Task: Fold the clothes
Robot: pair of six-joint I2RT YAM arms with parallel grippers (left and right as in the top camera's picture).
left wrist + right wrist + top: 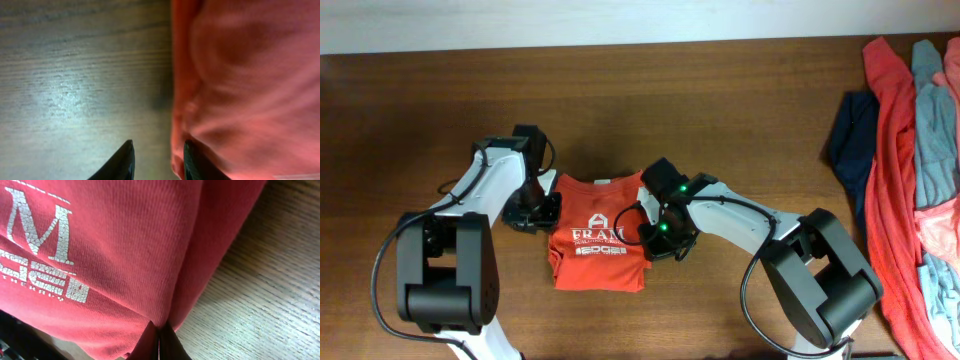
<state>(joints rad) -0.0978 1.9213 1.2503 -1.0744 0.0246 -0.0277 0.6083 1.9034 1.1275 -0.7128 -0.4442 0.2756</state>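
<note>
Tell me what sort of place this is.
Probably a robotics lab bench for laundry folding: left arm and right arm at a wooden table, a folded orange-red T-shirt between them, more clothes heaped beside.

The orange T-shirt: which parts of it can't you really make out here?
- Overhead: the T-shirt's side edges sit under the left arm and right arm; its small print is too tiny to read.
- Left wrist: the cloth is blurred, folds unclear.
- Right wrist: the lettering is cut off by the picture's left edge.
</note>
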